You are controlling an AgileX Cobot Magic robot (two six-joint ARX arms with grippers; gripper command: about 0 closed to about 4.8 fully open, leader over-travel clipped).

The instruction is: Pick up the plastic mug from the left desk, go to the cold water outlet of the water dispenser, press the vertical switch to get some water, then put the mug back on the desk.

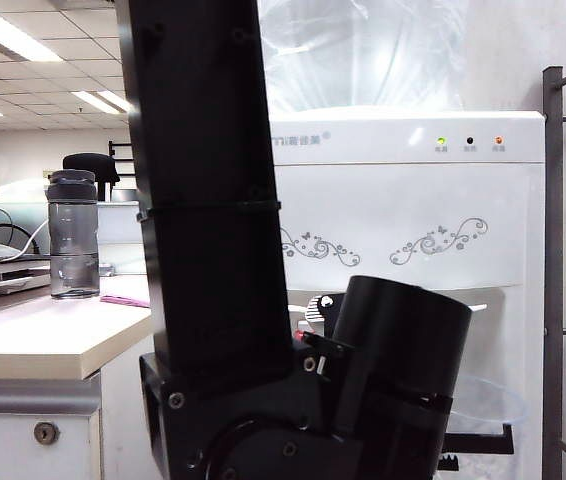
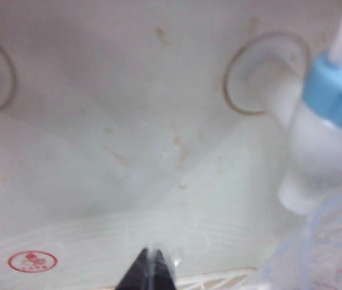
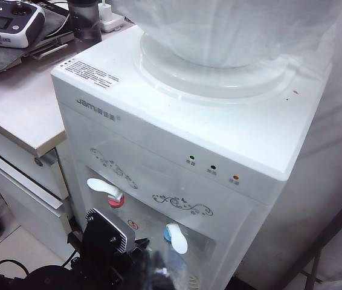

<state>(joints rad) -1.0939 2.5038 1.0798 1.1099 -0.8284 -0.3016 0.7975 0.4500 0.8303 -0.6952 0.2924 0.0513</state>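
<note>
So the left gripper (image 2: 150, 269) has its dark fingertips pinched tight on something thin and clear, which I'd guess is the handle of the plastic mug (image 2: 322, 248), since the mug's rippled clear wall sits right beside the tips. It's parked inside the recess of the water dispenser (image 1: 413, 215), with the mug's rim just under the cold water outlet (image 2: 325, 130), the blue-collared one, so any water should drop straight in. From the right wrist view you can see that arm reaching in below the taps, next to the vertical switch (image 3: 177, 237), with the pink-red tap (image 3: 107, 190) right above its gripper. The right gripper is shut, holding nothing. The left desk (image 1: 33, 335) waits beside the dispenser, grey bottle (image 1: 73, 235) on it.
</note>
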